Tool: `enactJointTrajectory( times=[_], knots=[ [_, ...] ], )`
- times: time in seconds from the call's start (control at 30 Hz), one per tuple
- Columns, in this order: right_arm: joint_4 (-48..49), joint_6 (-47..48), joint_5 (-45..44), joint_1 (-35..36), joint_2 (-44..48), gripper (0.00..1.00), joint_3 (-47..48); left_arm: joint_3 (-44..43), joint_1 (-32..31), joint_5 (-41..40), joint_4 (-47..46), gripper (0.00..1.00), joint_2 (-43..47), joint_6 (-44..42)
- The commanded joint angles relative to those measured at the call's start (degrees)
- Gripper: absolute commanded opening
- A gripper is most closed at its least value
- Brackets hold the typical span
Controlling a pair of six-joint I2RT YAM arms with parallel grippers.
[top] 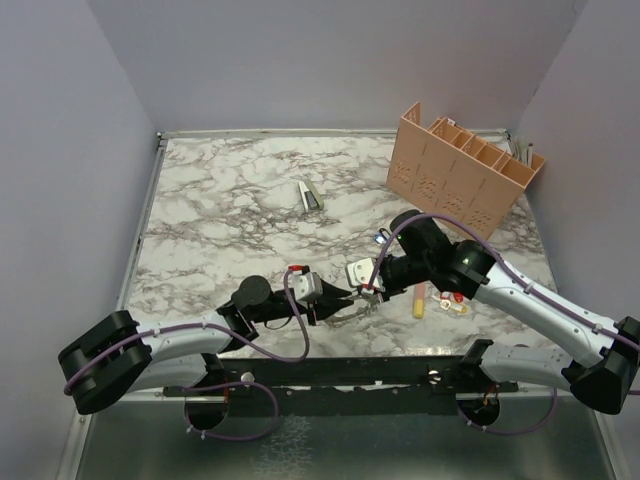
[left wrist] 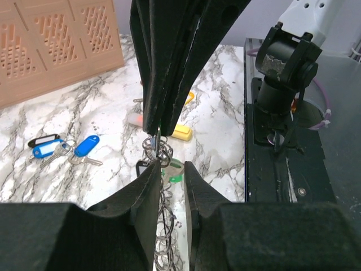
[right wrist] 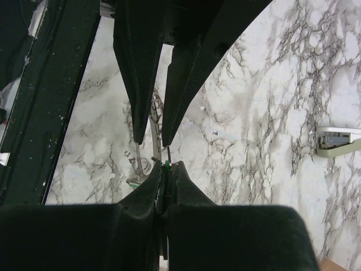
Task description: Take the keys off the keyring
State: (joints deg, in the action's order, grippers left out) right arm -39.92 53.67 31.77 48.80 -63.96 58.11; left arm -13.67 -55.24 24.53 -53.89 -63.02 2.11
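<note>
Marble table (left wrist: 220, 113), keyring (left wrist: 160, 151) edge-on between left hand (left wrist: 169, 172), right hand (left wrist: 158, 127)

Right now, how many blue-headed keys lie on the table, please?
2, on the table in the left wrist view: right blue key, left blue key beside it. Others may be hidden.

The left arm (top: 185, 343) and right arm (top: 535, 298) are wearing pale grey-white shells between bulky black joints. Purple cables (top: 268, 353) are running along both, and the matte black jaws are tapering to narrow tips.
</note>
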Motion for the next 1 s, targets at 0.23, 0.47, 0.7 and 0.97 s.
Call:
enactJointTrajectory(
  times=[0.23,0.47,0.7,0.97],
  knots=[
    [3.4,-1.7,1.5,0.2,1.2,0.01,-1.3,-1.7,-0.2,0.3,-1.3,0.22,-4.2,2.2],
    [4.0,-2.4,2.2,0.3,1.0,0.01,-1.4,-1.7,-0.2,0.4,-2.9,0.22,-5.0,3.6],
    [4.1,-3.5,3.4,0.2,0.1,0.01,-0.5,-2.3,-0.2,0.6,-3.4,0.22,-6.3,4.8],
    [5.4,-5.7,3.1,0.4,-0.9,0.01,-0.3,-2.7,-0.2,0.0,-3.7,0.22,-7.1,5.7]
  ],
)
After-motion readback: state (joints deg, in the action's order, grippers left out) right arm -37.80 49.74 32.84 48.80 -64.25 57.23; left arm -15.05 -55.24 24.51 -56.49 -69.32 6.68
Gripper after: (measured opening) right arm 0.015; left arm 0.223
